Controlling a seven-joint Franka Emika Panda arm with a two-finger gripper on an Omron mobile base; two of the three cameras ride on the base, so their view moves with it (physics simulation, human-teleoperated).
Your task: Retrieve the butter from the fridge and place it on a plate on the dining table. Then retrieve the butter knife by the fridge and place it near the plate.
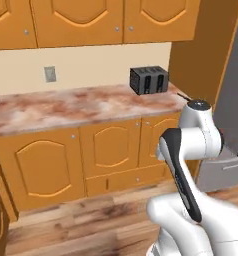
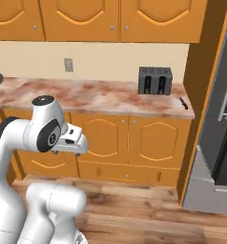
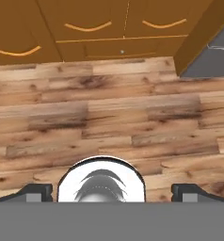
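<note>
Standing: robot base faces the narrow marbled table [image 2: 101, 97] with the black toaster [image 2: 155, 80], arm folded close to its body.
Pincer: the pincer [image 3: 112, 193] points down at the wooden floor [image 3: 109, 117], fingers spread wide apart, grasping nothing.
Fridge: the fridge [image 2: 220, 138] stands at the right edge of the scene, just beside the table's right end; its interior cannot be seen from here.
Butter knife: the butter knife [image 2: 183, 103] lies on the table's right end, right of the toaster and near the fridge, untouched.
Progress: judged from this, the task is at its very start; butter not yet fetched or plated, knife not yet moved.
Left: reach the fridge, take the butter, plate it, then bring the knife.
</note>
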